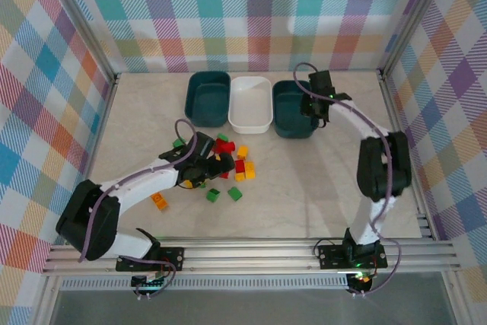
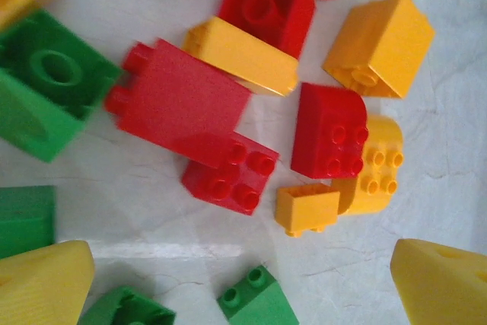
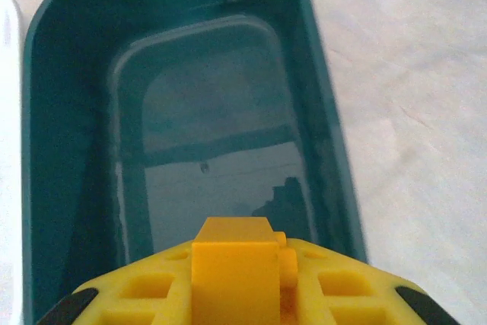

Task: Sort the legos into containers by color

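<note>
1. Plainly, the right gripper (image 3: 237, 294) is clamped on an orange brick (image 3: 232, 260). Its yellow fingers (image 3: 129, 294) press in from both sides at 6 o'clock of the right wrist view.
2. Just past that brick, toward 12 o'clock, lies the right teal tub (image 3: 46, 150). Its floor looks bare (I make out only a dark reflection, no bricks). From above, this claw hangs at the tub's 3 o'clock side.
3. My reading is that the drop depends on one thing: the tub sits below and ahead of the brick, with its long axis running 6 to 12 from the claw. A release should land inside, and the near rim is the only part close enough to catch it.
4. The left gripper (image 2: 240, 264) is spread wide and holds nothing, its tips at 7 and 5 o'clock. A small green brick (image 2: 255, 306) lies between them on the table (image 2: 449, 157).
5. Farther out, a long red brick (image 2: 179, 100) lies toward 11 o'clock, tilted across the view. Orange ones sit at 1 to 3, and a big green one (image 2: 46, 85) at 9.
6. From above, the pile (image 1: 240, 165) lies at 6 o'clock from the white tub (image 1: 250, 123), with the left teal tub (image 1: 208, 116) beside it. The left arm is much the nearer to the pile.
</note>
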`<state>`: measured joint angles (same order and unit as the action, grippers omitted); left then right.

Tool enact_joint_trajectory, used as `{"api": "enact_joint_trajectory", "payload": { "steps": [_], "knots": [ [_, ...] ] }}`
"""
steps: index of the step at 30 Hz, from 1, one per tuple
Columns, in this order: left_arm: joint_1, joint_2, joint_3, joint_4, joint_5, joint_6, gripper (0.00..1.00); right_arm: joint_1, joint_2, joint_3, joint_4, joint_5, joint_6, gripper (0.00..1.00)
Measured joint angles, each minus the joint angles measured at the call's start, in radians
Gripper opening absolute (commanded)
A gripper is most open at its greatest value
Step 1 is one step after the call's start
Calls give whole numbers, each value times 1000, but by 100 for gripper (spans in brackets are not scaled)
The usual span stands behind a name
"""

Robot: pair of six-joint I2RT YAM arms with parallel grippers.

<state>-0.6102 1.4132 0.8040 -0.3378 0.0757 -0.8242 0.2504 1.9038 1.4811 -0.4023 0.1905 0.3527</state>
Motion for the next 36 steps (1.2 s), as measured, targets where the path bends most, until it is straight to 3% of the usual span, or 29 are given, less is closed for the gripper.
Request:
{"api": "enact_joint_trajectory", "payload": {
  "steps": [2, 5, 8, 14, 18, 23, 31, 36],
  "knots": [
    [-21, 28, 24, 1, 0, 3, 99, 0, 79, 82, -28, -28, -27, 31],
    [-55, 59, 64, -7, -7, 5, 99, 2, 145, 156, -64, -51, -51, 58],
    [-84, 73, 95, -17, -15, 5, 99, 3, 163, 201, -97, -60, -57, 67],
    [-169, 71, 96, -30, -82, -73, 99, 14, 66, 109, -66, -50, -41, 68],
    [-226, 61, 96, -69, -145, -145, 97, 47, -151, -108, -16, -24, -2, 68],
    [-277, 77, 124, -161, -203, -252, 91, 158, -449, -437, 86, 14, 74, 68],
    [-341, 225, 215, -217, -234, -405, 79, 175, -675, -762, 148, 76, 175, 67],
    [-365, 273, 227, -268, -280, -513, 76, 175, -723, -827, 195, 126, 214, 67]
  ]
}}
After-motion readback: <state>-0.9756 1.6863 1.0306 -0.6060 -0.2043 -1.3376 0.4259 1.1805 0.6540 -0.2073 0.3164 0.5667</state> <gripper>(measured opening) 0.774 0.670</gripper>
